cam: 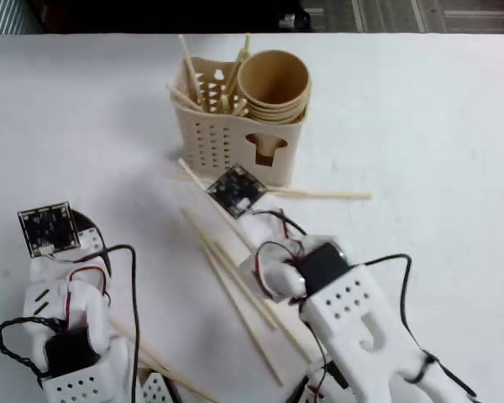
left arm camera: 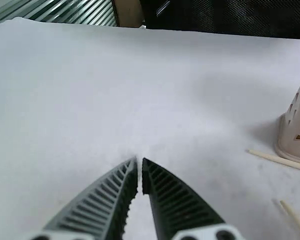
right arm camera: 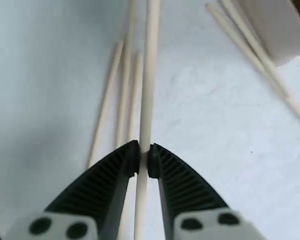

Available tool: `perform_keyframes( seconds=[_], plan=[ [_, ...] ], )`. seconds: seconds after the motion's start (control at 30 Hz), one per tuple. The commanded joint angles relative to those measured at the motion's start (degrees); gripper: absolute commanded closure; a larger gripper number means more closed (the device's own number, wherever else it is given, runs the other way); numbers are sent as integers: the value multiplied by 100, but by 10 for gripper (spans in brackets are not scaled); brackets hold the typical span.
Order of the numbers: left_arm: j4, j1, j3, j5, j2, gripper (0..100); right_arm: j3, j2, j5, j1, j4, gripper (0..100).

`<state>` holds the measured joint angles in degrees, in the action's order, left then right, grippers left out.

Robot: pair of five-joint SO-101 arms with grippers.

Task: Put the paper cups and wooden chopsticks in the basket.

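Observation:
The cream perforated basket stands at the back middle, holding stacked paper cups and several upright chopsticks. My right gripper is shut on one wooden chopstick, which runs straight out past its tips. Beside it, loose chopsticks lie on the table, and two more lie by the basket corner. The right arm sits just in front of the basket. My left gripper is shut on nothing, over bare table left of the basket.
Several loose chopsticks lie diagonally between the arms, one lies right of the basket's base, and others lie by the left arm. The white table has free room to the far left and right.

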<state>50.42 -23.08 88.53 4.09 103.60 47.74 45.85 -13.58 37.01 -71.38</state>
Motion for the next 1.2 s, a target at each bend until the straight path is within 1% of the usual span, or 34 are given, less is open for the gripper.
perform_keyframes(
  seconds=[0.0, 0.1, 0.27, 0.37, 0.47, 0.53, 0.6, 0.9, 0.93, 1.03, 1.07, 1.13, 1.17],
  plan=[
    [26, -4, -26, 53, 84, 961, 105, 382, -62, -31, -40, 980],
    [26, -4, -26, 53, 84, 961, 536, 277, -62, 198, 84, 980],
    [26, -4, -26, 53, 84, 961, 1327, -127, -9, 435, 1051, 979],
    [26, -4, -26, 53, 84, 961, 1451, -620, -9, 629, 1402, 974],
    [26, 4, -26, 53, 84, 961, 1380, -1262, 0, 769, 1578, 905],
    [26, 4, -26, 53, 84, 961, 1240, -1727, 229, 796, 1613, 856],
    [26, 4, -26, 53, 84, 961, 1020, -2176, 431, 804, 1613, 835],
    [26, 4, -26, 53, 84, 961, 598, -3495, 475, 813, 1974, 844],
    [26, 4, -26, 53, 84, 961, 571, -3609, 475, 866, 2009, 861],
    [26, 4, -26, 53, 84, 961, 273, -3943, 475, 971, 1859, 971],
    [26, 4, -26, 53, 84, 961, 220, -4013, 475, 980, 1842, 987],
    [26, 4, -26, 53, 84, 961, 193, -4057, 440, 989, 1815, 967],
    [26, 4, -26, 53, 84, 961, 202, -4040, 440, 989, 1807, 975]
  ],
)
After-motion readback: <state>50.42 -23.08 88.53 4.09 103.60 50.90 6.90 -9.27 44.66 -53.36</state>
